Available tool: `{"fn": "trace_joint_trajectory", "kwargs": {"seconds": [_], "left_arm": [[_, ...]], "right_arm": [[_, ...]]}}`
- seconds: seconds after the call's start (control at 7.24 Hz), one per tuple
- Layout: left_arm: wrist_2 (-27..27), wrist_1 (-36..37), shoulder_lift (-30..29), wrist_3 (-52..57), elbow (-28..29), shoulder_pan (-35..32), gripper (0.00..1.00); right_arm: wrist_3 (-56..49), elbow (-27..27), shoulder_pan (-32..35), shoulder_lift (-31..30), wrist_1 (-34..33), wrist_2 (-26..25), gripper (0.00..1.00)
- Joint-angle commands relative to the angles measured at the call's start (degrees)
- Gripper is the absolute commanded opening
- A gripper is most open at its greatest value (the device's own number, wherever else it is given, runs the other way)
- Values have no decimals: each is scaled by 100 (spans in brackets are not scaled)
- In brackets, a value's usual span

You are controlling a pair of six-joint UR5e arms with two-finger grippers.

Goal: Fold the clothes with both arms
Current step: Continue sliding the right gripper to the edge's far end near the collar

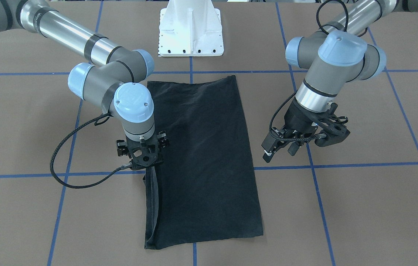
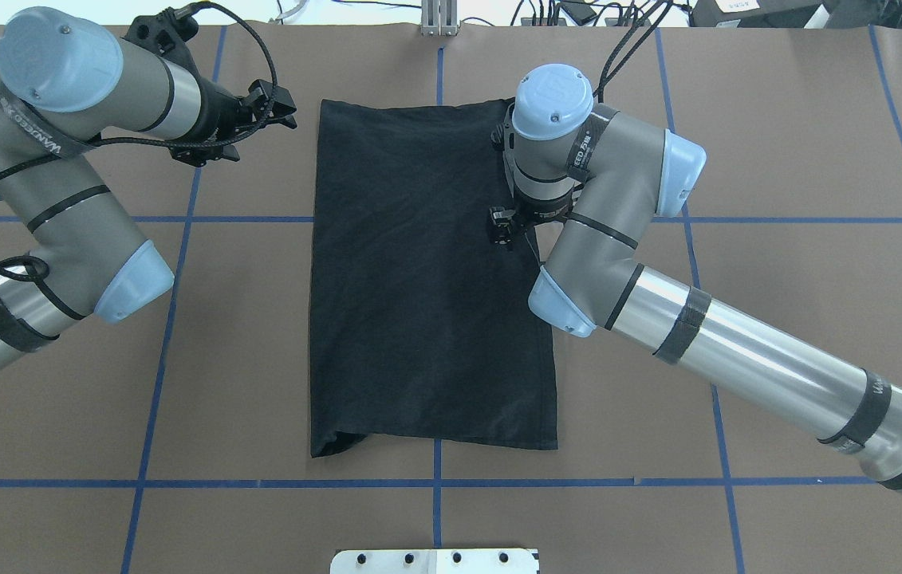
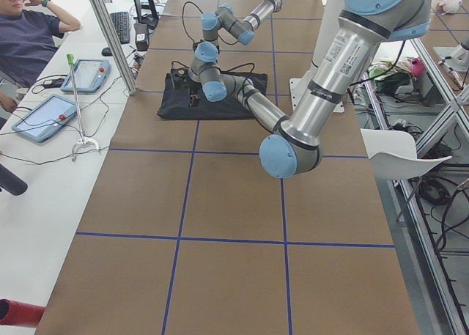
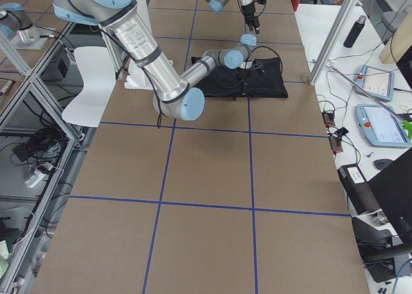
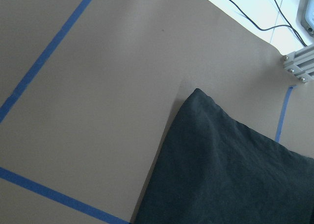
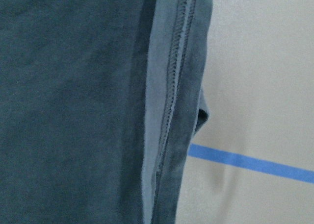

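**One shirt, two arms: count and layout, operators' side to robot's side**

Count: 1 black T-shirt (image 1: 201, 155), 2 arms, 2 grippers, 1 white pedestal base (image 1: 190, 33).

Nearest the operators is one short edge of the T-shirt. It is folded into a long rectangle and lies flat on the brown table (image 1: 360, 207), plain black side up. The long axis runs from the operators' side straight toward the base, parallel to the lengthwise blue tape lines (image 1: 319, 207). Collar end vs. bottom end: cannot tell.

Along the robot-right long edge a stitched hem (image 6: 171, 87) is turned over. This strip runs from the near corner up to the right gripper (image 1: 146, 164).

The right gripper points straight down on that edge, about mid-length. Its fingers are spread wide open and do not grip the cloth.

The left gripper (image 1: 279, 155) hangs tilted off the opposite long edge, apart from the cloth. Its fingers look spread, with nothing between them. The left arm (image 1: 323, 70) reaches in from the base side.

Farthest off are the T-shirt's other short edge, then the base.
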Motion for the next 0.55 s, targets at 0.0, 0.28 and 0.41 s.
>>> {"fn": "trace_joint_trajectory", "kwargs": {"seconds": [0.0,0.28,0.41], "left_arm": [[15,6,-24,83,-119,-15,100],[33,6,-24,83,-155,-15,100],[33,6,-24,83,-155,-6,100]], "right_arm": [[-1,-244,66,1,123,-7,100],[-28,-280,145,-8,105,1,100],[-132,-271,319,-60,105,62,100]]}}
